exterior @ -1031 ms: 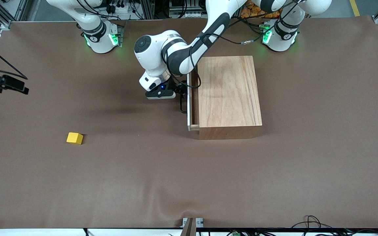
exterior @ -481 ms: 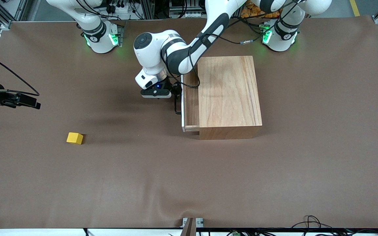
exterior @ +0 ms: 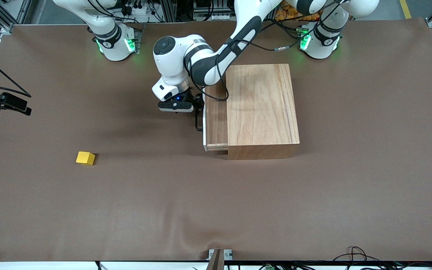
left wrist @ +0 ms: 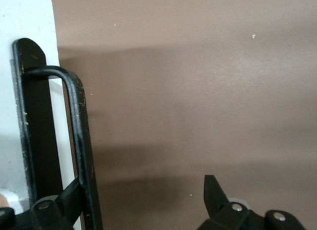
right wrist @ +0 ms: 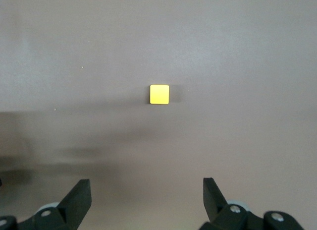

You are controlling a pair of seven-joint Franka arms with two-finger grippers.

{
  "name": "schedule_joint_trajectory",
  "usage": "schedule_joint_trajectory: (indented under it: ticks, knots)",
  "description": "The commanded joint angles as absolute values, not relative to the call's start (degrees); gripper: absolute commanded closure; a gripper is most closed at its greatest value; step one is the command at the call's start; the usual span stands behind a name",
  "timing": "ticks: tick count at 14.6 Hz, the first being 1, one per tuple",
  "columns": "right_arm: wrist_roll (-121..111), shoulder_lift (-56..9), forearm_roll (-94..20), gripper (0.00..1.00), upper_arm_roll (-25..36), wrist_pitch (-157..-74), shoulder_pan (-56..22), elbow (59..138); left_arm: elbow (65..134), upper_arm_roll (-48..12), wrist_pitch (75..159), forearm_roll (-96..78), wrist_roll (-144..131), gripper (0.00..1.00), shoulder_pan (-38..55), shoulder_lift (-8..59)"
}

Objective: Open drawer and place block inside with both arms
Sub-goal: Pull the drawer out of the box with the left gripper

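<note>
Yellow block (exterior: 85,158) sits alone on the brown table cover (exterior: 216,210), the nearest task item to the front camera and toward the right arm's end of the table, well apart from the wooden box (exterior: 261,108).

We note the relation the next move turns on: in the right wrist view the block (right wrist: 159,94) lies ahead of the right gripper (right wrist: 146,200), close to its centreline, its faces roughly square to the jaws. The gripper's fingers are spread wide with nothing between them, and it hangs high over the table near the edge at the right arm's end; in the front view only a dark part of it shows at the frame's edge (exterior: 2,103). We judge the right arm the one placed to fetch the block; the left arm is occupied at the drawer.

Farther from the camera, the drawer (exterior: 216,120) stands partly slid out of the box toward the right arm's end, its pale front panel (exterior: 204,129) running near-to-far. The left gripper (exterior: 197,107) is at the wire handle (left wrist: 79,141); one finger (left wrist: 64,202) is hooked against the bar, the other finger (left wrist: 213,193) stands well clear, so the jaws are spread, not clamped. The handle's long axis runs along the panel.

We judge the opening about half done and possibly already enough for the block.
</note>
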State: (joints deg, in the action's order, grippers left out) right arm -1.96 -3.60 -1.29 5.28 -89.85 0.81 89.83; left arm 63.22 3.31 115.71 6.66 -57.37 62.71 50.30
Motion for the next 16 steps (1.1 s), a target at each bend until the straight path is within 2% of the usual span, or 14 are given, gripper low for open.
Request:
schedule_joint_trajectory:
  ticks: [1,11,13,16]
  knots:
    - [-2.37,-3.34,-0.18,0.00,5.01,-90.17,0.79,90.62,61.35,2.99,119.43,5.27,-57.13,0.00,62.84,51.59]
    - [-2.37,-3.52,-0.18,0.00,5.10,-90.00,1.32,90.00,61.35,2.90,126.74,3.60,-58.18,0.00,63.45,51.50]
    - [-2.37,-3.52,-0.18,0.00,5.10,-89.91,1.32,90.00,61.44,2.90,125.87,3.17,-58.45,0.00,63.63,50.80]
    - [-2.37,-3.52,-0.18,0.00,5.18,-90.00,1.32,90.00,61.52,3.16,119.38,2.81,-58.45,0.00,63.90,48.53]
